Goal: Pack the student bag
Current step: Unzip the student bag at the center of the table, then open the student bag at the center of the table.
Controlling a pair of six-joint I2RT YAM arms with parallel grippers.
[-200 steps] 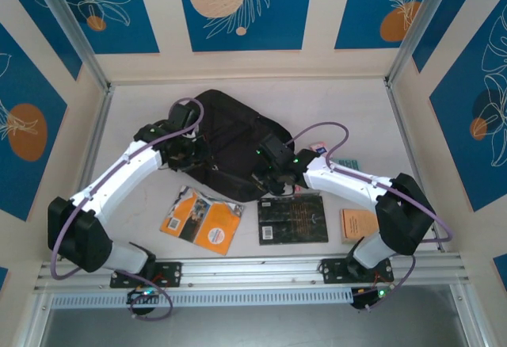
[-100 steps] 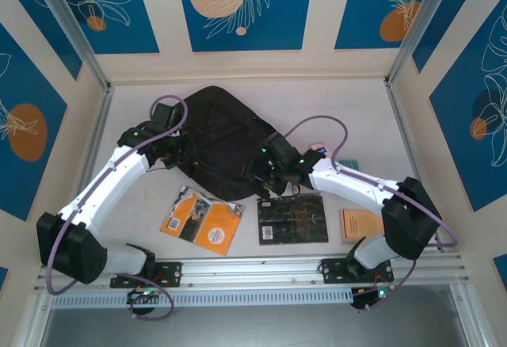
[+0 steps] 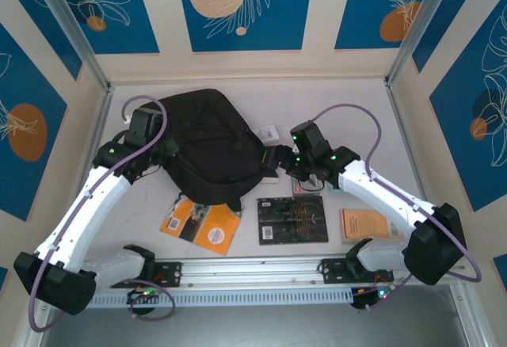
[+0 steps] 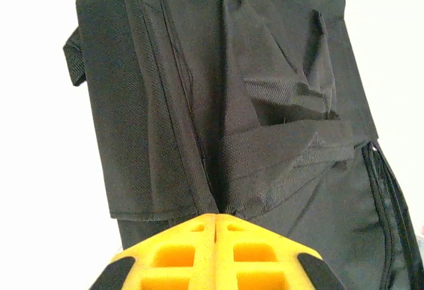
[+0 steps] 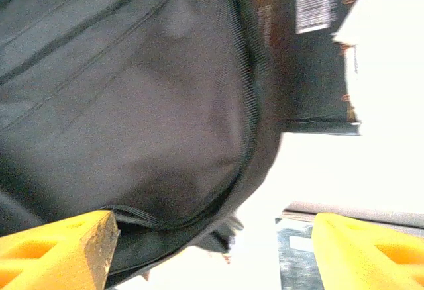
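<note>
The student bag (image 3: 207, 145) is a large black fabric backpack at the middle left of the table, its left edge held up by my left gripper. My left gripper (image 3: 158, 150) sits at its left edge. In the left wrist view the yellow fingers (image 4: 199, 250) are pressed together, pinching a fold of the student bag (image 4: 265, 58) at their tips (image 4: 216, 218). My right gripper (image 3: 273, 161) is at the bag's right edge. In the right wrist view its fingers (image 5: 59, 250) stand wide apart, with the rounded, zippered rim of the student bag (image 5: 132, 104) beside the left one and nothing clamped.
An orange book (image 3: 202, 219), a flat black book (image 3: 292, 219) and a small orange book (image 3: 360, 224) lie along the near edge. A small white item (image 3: 270, 132) lies right of the bag. The black book (image 5: 311, 51) also shows beyond the bag's rim.
The left arm has pulled the bag leftward and turned it. The right gripper has let go of the bag and drawn back to the right, uncovering the small white item.
</note>
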